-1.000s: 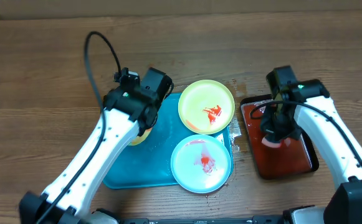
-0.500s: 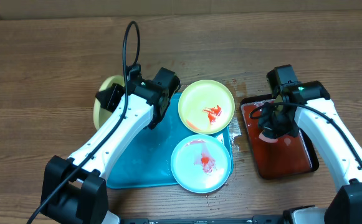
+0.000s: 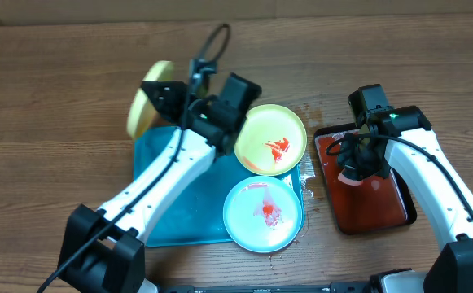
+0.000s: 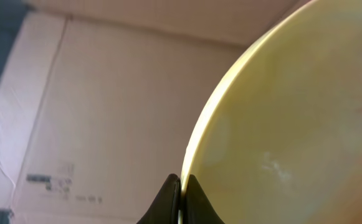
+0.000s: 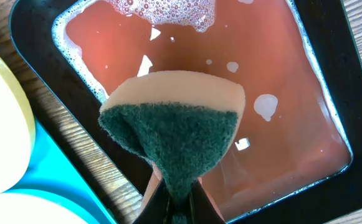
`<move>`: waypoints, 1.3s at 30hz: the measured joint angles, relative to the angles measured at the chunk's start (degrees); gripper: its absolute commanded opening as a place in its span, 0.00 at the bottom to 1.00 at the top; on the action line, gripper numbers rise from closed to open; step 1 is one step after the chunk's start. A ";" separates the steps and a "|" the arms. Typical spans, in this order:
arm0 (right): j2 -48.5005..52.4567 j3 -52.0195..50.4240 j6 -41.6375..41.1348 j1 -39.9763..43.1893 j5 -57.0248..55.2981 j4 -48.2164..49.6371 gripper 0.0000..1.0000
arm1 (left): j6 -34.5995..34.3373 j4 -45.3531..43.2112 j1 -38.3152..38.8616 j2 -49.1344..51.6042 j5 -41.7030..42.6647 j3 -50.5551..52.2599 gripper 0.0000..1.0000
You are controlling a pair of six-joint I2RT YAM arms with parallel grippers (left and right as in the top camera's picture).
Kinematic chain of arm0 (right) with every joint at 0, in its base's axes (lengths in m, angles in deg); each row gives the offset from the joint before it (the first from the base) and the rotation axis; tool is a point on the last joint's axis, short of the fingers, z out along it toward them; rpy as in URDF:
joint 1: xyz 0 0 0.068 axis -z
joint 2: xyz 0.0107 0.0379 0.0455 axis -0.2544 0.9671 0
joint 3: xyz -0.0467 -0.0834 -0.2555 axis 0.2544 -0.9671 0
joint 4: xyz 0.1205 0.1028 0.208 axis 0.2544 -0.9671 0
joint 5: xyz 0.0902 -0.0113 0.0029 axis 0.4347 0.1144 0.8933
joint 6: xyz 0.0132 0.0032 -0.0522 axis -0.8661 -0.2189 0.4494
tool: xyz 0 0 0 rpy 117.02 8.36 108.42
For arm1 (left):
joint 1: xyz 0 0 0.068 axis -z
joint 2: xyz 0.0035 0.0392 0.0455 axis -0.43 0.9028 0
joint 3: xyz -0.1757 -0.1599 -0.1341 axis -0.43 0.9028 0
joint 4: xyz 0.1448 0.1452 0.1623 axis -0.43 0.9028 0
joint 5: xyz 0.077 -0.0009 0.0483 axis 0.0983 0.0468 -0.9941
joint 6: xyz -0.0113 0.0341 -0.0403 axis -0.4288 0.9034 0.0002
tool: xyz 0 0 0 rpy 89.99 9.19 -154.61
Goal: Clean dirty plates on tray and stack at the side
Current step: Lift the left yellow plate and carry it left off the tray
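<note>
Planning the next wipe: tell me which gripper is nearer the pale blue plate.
Right. The right gripper, pinching a sponge over the black tray, is just right of the pale blue plate; the left gripper holds a yellow plate farther back-left.

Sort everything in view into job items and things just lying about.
Job: pale yellow round plastic plate, held up; yellow-green sauce-smeared round plastic plate; pale blue smeared round plastic plate; turquoise rectangular plastic tray; green-and-cream sponge; black tray of soapy reddish water.
Lying about: cardboard wall behind the table.

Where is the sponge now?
In the right wrist view the sponge is pinched in the right hand over the black tray of reddish water, beside the turquoise tray.
</note>
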 measured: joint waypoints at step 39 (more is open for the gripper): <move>0.00 0.00 0.13 0.00 1.09 -2.29 0.04 | -40.61 14.95 -9.55 0.00 42.01 -0.07 0.05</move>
